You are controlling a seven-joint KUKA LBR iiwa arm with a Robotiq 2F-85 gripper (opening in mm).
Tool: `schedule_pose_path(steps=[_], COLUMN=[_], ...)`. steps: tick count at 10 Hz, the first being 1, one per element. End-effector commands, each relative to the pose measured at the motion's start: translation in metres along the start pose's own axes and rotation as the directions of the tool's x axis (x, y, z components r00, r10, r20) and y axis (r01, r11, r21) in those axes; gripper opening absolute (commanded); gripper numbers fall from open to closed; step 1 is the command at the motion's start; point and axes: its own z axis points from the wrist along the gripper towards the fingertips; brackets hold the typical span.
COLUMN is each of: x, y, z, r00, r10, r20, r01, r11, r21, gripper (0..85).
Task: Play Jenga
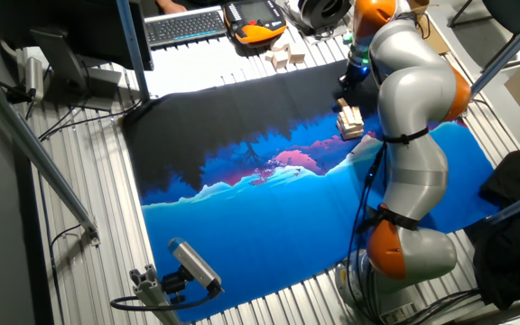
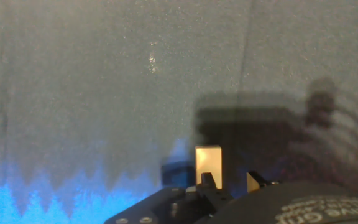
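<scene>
In the fixed view, no writing can be read anywhere. A small tower of pale tan wooden blocks [image 1: 350, 120], stacked crosswise, stands on a printed cloth mat [image 1: 269, 208] that covers the ridged metal bench [image 1: 97, 226]; the mat is black at its far part and bright blue nearer, with a pink and white mountain scene between. The tower sits at the mat's right side, just beside the glossy silver and orange arm [image 1: 413, 117], whose dark end effector shows just beyond the tower. Beyond the mat's far edge lie a few loose pale wooden blocks [image 1: 283, 56], a black keyboard [image 1: 186, 25] and an orange and black handheld pendant [image 1: 255, 20]. A small silver camera on a bracket [image 1: 192, 266] stands near the mat's near left corner.

In the hand view, the black end effector [image 2: 232, 182] fills the lower right, with embossed lettering too blurred to read. Two pale wooden pieces show at its dark fingertips [image 2: 207, 180], a larger one on the left and a small one on the right, against grainy grey cloth fading to blue. I cannot tell whether the fingers clamp a block or stand loose.
</scene>
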Motion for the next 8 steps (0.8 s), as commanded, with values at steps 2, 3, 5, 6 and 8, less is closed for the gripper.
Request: schedule_pose_path(steps=[2, 3, 5, 6, 8], x=[0.006, 0.009, 0.015, 0.020, 0.030], y=[0.003, 0.006, 0.015, 0.019, 0.025], z=[-0.007, -0.011, -0.022, -0.027, -0.037], r00=[1.000, 0.999, 0.996, 0.994, 0.991], r10=[0.022, 0.038, 0.075, 0.098, 0.128], r20=[-0.009, -0.019, -0.039, -0.041, -0.045], r01=[-0.022, -0.038, -0.076, -0.099, -0.130], r11=[1.000, 0.999, 0.997, 0.995, 0.991], r21=[-0.013, -0.017, -0.004, -0.013, -0.029], gripper=[17.0, 17.0, 17.0, 17.0, 0.0])
